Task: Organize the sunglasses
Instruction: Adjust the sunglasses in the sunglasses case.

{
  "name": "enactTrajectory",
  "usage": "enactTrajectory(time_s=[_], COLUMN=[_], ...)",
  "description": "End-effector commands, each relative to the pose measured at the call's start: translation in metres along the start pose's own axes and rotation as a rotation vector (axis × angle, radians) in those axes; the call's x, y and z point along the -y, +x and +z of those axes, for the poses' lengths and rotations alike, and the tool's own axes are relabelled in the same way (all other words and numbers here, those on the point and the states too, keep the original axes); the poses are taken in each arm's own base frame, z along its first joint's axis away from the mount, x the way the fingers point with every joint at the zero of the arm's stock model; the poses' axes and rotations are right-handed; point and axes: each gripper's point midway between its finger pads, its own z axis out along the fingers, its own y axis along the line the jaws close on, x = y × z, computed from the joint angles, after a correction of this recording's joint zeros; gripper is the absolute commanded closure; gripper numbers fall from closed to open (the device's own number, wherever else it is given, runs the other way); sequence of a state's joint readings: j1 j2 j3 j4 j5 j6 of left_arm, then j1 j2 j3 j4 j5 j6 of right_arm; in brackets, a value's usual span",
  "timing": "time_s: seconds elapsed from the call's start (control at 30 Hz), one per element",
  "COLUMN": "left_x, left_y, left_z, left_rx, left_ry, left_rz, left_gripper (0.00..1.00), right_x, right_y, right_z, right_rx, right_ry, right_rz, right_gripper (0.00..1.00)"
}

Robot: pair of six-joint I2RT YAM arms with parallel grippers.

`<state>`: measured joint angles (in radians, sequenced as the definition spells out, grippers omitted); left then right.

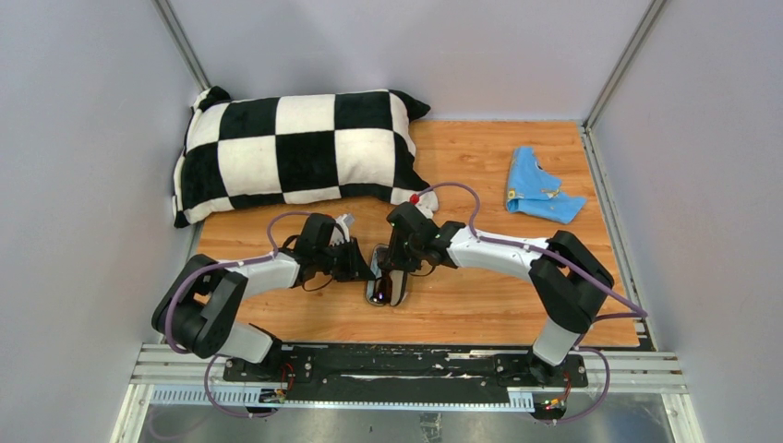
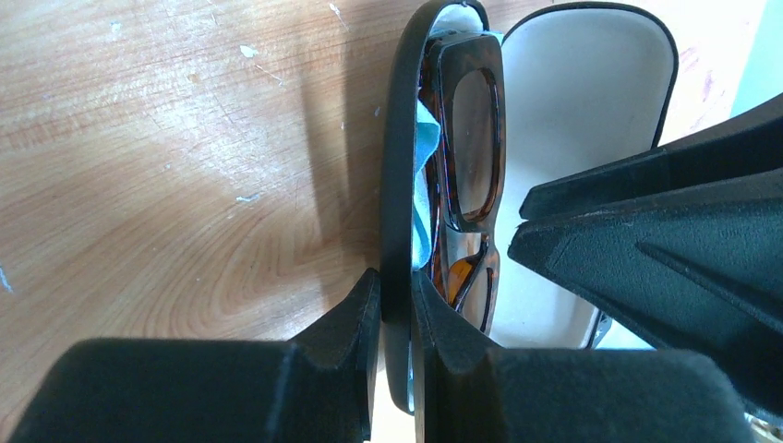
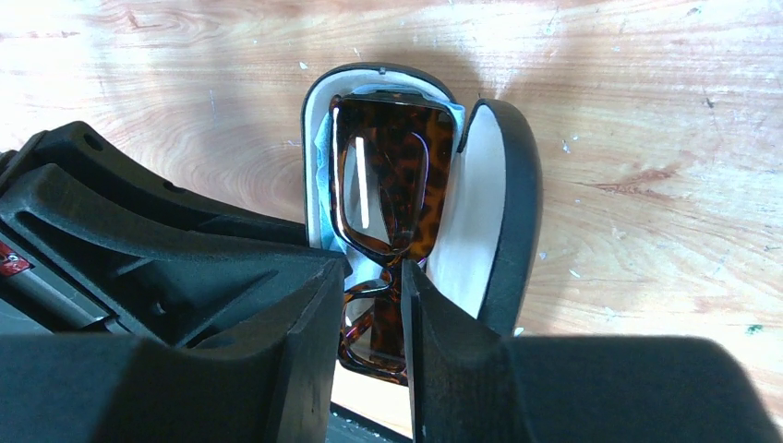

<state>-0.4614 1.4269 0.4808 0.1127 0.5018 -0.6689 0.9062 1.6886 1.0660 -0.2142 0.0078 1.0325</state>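
The sunglasses point(image 3: 383, 175) are lying inside an open hard case point(image 3: 517, 203) in the middle of the wooden table point(image 1: 480, 305). Their frame is showing a glossy tortoiseshell pattern, brown mottled with amber, with rounded-rectangular tinted lenses. The case is an oblong shell with rounded ends, smooth black outside and carrying a matte white lining point(image 3: 466, 212) inside. One half is standing up at the right of the right wrist view. A thin pale blue fabric point(image 2: 422, 175) is tucked between the sunglasses and the black wall in the left wrist view.

The left fingers point(image 2: 346, 328) are pinching that black wall of the case at the lower centre of the frame, nearly closed, with only the thin rim between them. The right fingers point(image 3: 443, 341) are held part open over the bridge of the sunglasses, at the lower centre of their own view.

In the top view, a soft checkered black-and-white pillow point(image 1: 295, 152) is sitting at the upper left. A crumpled blue cloth point(image 1: 540, 189) is lying at the upper right, well apart from the case.
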Motion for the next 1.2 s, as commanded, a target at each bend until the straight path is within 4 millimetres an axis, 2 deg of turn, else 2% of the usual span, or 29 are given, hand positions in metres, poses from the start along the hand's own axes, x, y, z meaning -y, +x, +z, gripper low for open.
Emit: enactTrajectory(time_s=[0.0,0.23,0.4,0.73,1.17], left_x=[-0.007,-0.008,0.000,0.005,-0.002], left_y=[0.011,0.008,0.001,-0.001,0.003], left_z=[0.004,0.003,0.001,0.000,0.009], left_rx=[-0.034,-0.007,0.039,0.090,0.068], left_ry=[-0.021,-0.040,-0.046,-0.049,-0.068], left_rz=[-0.012,-0.043,-0.067,-0.085,-0.092], left_gripper=[0.89,0.89,0.89,0.90,0.90], right_x=[0.028,0.024,0.019,0.013,0.009], right_y=[0.009,0.014,0.015,0.004,0.020], right_z=[0.002,0.005,0.005,-0.006,0.003], right_rx=[-0.009,-0.031,-0.027,0.022,-0.037], right_ry=[0.149,0.196,0.225,0.281,0.281], right_rz=[-0.045,-0.070,-0.089,-0.141,-0.150], right_gripper=[0.64,0.62,0.62,0.64,0.65])
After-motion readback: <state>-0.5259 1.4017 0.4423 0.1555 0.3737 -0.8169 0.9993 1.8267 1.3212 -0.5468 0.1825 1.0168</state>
